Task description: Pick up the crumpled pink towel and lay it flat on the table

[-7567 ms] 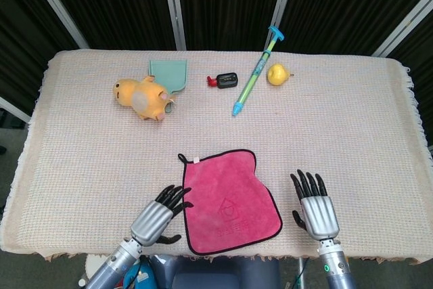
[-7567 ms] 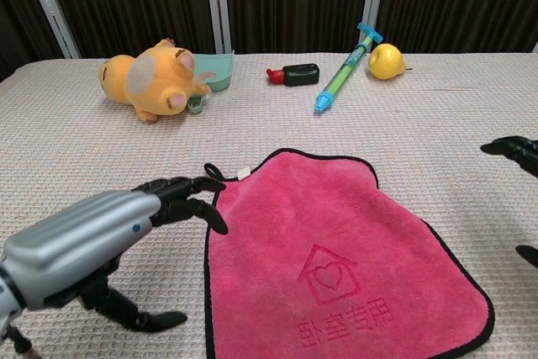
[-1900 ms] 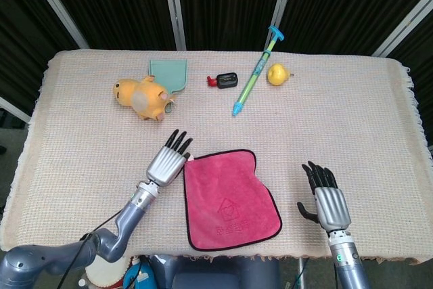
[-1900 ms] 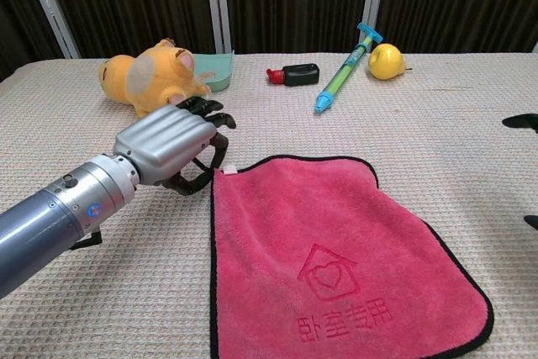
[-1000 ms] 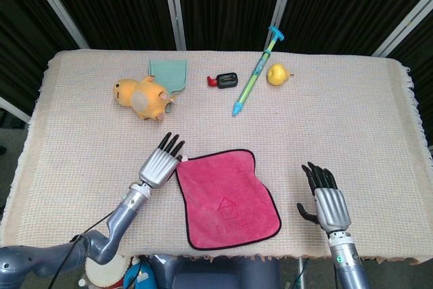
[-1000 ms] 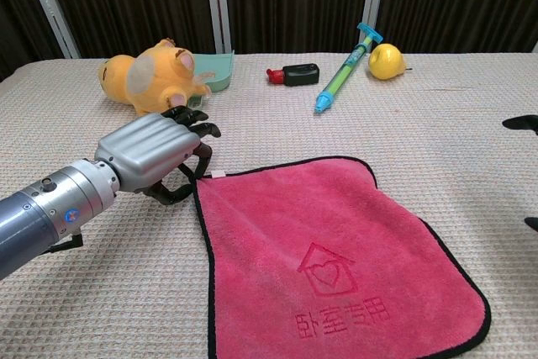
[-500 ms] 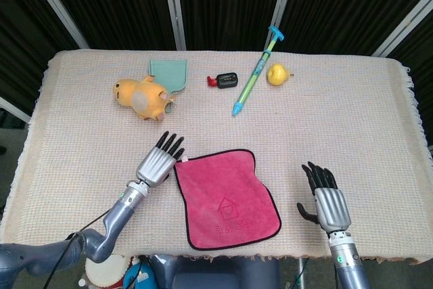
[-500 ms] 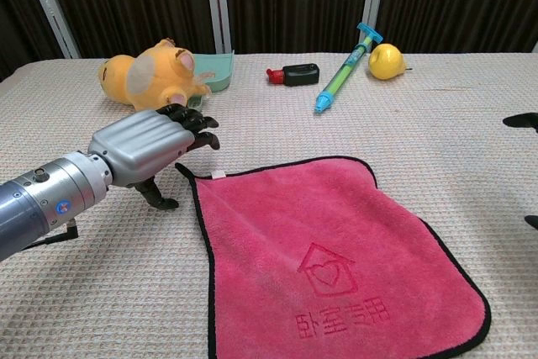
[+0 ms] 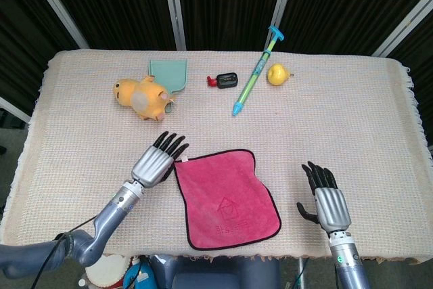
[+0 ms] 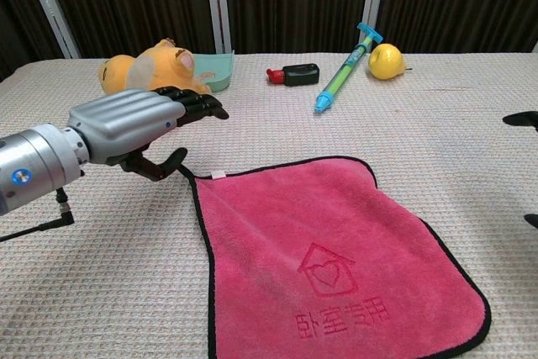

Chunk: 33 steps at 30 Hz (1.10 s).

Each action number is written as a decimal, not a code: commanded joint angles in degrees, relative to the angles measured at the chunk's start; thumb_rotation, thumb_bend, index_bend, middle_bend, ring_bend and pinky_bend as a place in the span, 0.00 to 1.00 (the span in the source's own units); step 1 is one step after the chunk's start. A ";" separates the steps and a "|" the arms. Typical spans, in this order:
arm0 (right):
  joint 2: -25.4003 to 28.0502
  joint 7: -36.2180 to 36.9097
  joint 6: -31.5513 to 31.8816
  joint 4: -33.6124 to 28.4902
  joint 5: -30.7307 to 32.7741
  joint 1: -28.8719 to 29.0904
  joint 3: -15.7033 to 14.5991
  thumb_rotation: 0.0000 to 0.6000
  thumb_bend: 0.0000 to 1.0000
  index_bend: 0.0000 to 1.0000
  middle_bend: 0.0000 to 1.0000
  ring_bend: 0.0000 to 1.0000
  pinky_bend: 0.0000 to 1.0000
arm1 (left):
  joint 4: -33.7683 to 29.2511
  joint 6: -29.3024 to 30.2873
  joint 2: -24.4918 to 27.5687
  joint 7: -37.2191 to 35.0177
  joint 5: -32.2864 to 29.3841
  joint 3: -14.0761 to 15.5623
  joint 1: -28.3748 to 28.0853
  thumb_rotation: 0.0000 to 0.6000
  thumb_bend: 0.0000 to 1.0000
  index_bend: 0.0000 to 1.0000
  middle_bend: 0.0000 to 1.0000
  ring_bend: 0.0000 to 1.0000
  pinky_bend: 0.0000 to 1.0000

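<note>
Right hand (image 9: 326,201) at the near right edge of the table (image 9: 352,120), palm down, fingers straight and slightly spread, holding nothing; well apart from the towel (image 9: 223,197). Chest view shows only dark fingertips (image 10: 523,118) at its right border. Towel lies spread flat near the front middle, pink with black trim, embossed house-and-heart mark facing up, small white tag at its far left corner. Left hand (image 9: 157,161) just beside that corner, raised off the cloth in the chest view (image 10: 134,128), fingers extended and apart, thumb hanging below, nothing in it. Farther back: yellow plush toy (image 9: 142,97) at left, touching a teal scoop (image 9: 169,73) behind it. Mid-back a black and red gadget (image 9: 223,80), then a blue-green syringe toy (image 9: 257,71) lying diagonally, and a yellow pear (image 9: 277,74) just beside it.
</note>
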 commanded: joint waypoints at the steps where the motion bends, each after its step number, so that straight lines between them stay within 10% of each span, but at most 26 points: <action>1: 0.00 0.08 0.07 -0.03 0.13 -0.03 0.14 1.00 0.35 0.00 0.00 0.00 0.00 | -8.57 -0.74 6.37 -8.67 8.18 5.09 -0.09 1.00 0.78 0.11 0.05 0.00 0.09; 15: -0.04 0.36 -0.12 0.28 0.55 0.03 0.38 1.00 0.35 0.00 0.00 0.00 0.00 | -14.01 -3.64 13.12 -17.30 17.43 13.42 -1.04 1.00 0.82 0.12 0.06 0.00 0.09; 33: -0.46 0.81 0.77 0.68 -0.07 -0.04 0.75 1.00 0.35 0.00 0.00 0.00 0.00 | -15.28 -10.58 6.40 -16.01 18.87 17.12 -1.97 1.00 0.82 0.12 0.06 0.00 0.09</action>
